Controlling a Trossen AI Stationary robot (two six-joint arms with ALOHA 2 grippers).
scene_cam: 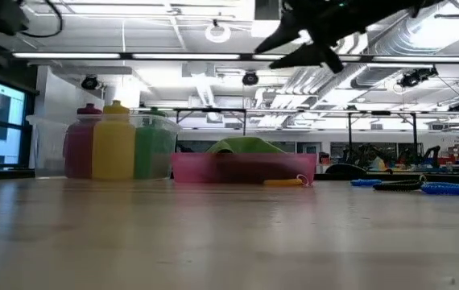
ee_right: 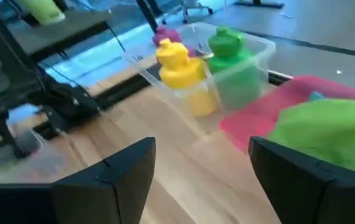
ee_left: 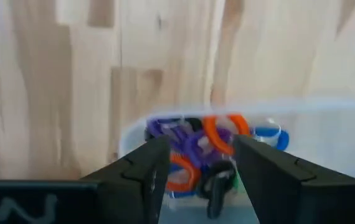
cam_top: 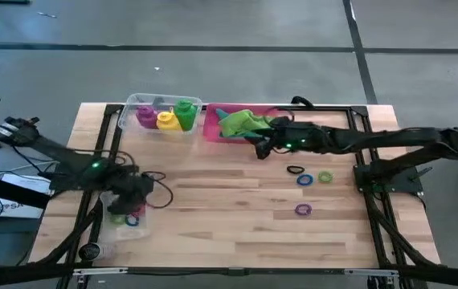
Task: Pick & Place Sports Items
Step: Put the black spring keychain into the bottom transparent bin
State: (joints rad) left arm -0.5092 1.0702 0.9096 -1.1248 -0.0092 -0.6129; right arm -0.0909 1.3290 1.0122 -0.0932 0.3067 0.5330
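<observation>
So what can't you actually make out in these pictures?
- Rings in the clear tub: left wrist view, left gripper fingers cover part of the pile, so no count.
- Teal cloth: high view, mostly hidden under the green cloth in the pink tray.
- Purple bottle: right wrist view, behind the yellow bottle.
- Right gripper: empty, nothing between its fingers.

both arms are dark, nearly black, built of slim jointed links. the left arm (cam_top: pixel 60 156) carries a small green light near its wrist, and thin black cables loop off it beside the left gripper (cam_top: pixel 128 210). the right arm (cam_top: pixel 390 143) shows a green light too, close behind the right gripper (cam_top: pixel 259 148). seen from the wrists, the fingers (ee_left: pixel 137 177) are matte black, blocky and angular, with flat inner faces; the right ones (ee_right: pixel 112 180) look the same.
</observation>
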